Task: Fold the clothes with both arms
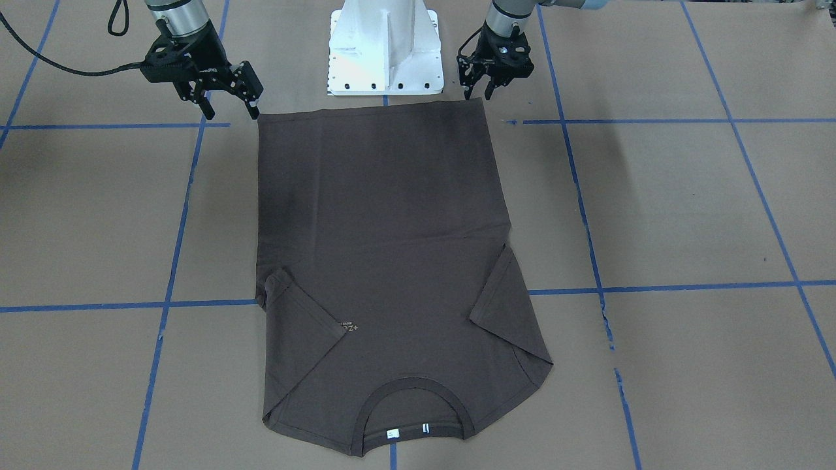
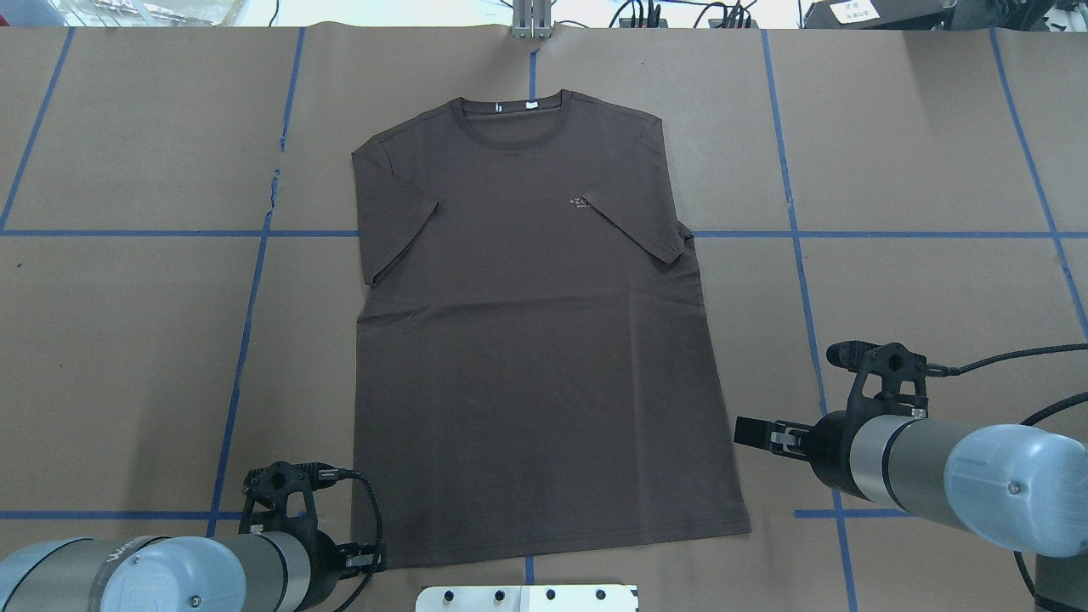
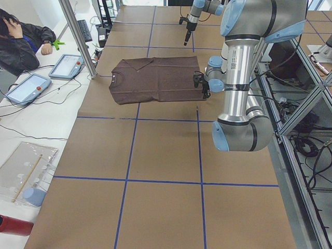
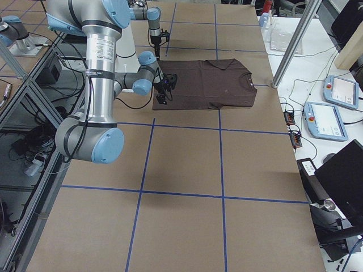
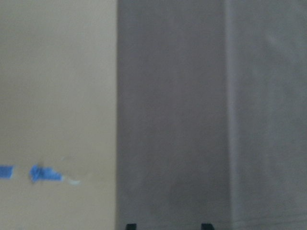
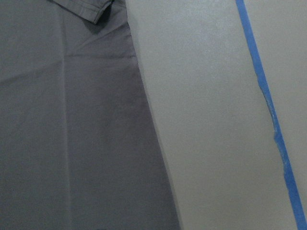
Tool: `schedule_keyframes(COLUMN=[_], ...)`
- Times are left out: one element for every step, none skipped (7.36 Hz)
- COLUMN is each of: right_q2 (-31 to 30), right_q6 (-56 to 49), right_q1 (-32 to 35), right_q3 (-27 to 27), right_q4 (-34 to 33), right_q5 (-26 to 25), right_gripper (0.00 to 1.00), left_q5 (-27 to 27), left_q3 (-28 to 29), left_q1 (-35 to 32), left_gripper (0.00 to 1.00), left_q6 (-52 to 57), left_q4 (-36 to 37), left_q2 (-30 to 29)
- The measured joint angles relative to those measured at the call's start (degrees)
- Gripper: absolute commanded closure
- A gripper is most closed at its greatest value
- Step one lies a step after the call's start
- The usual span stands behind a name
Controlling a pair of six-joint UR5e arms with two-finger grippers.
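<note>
The dark brown T-shirt (image 1: pixel 385 228) lies flat, front up, on the brown paper table, collar away from the robot and hem toward it. Both short sleeves are folded in over the chest. It also shows in the overhead view (image 2: pixel 527 340). My left gripper (image 1: pixel 478 91) is open and empty, just above the shirt's hem corner on my left; the left wrist view shows the shirt's edge (image 5: pixel 192 120) right beneath it. My right gripper (image 1: pixel 228 109) is open and empty, above the table just beside the other hem corner. The right wrist view shows the shirt's side edge (image 6: pixel 72 143).
The white pedestal base (image 1: pixel 385 52) stands just behind the hem. Blue tape lines (image 2: pixel 246 340) cross the paper. In the exterior left view a seated operator (image 3: pixel 21 41) and control tablets (image 3: pixel 26 85) are beyond the table's far side.
</note>
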Motion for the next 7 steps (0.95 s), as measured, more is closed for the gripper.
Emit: schedule_keyframes(right_q2=[0.0, 0.0, -0.1, -0.2, -0.2, -0.3, -0.3], right_q6=[0.0, 0.0, 0.0, 0.0, 0.0, 0.0, 0.0], right_q1=[0.0, 0.0, 0.0, 0.0, 0.0, 0.0, 0.0], right_q3=[0.0, 0.0, 0.0, 0.0, 0.0, 0.0, 0.0], right_q4=[0.0, 0.0, 0.0, 0.0, 0.0, 0.0, 0.0], right_q5=[0.0, 0.0, 0.0, 0.0, 0.0, 0.0, 0.0], right_gripper=[0.03, 0.03, 0.03, 0.03, 0.03, 0.03, 0.02], left_q5=[0.0, 0.1, 0.1, 0.1, 0.1, 0.2, 0.2], left_q3=[0.9, 1.7, 2.1, 2.2, 2.2, 2.3, 2.3], left_q1=[0.2, 0.6, 1.0, 1.4, 2.0, 2.4, 2.6], left_gripper=[0.48, 0.48, 0.5, 0.57, 0.78, 0.82, 0.95], left_q6=[-0.1, -0.2, -0.2, -0.6, -1.3, -1.9, -2.2], left_q4=[0.1, 0.1, 0.1, 0.1, 0.1, 0.1, 0.1], left_q2=[-0.1, -0.4, -0.5, -0.5, -0.6, -0.7, -0.8])
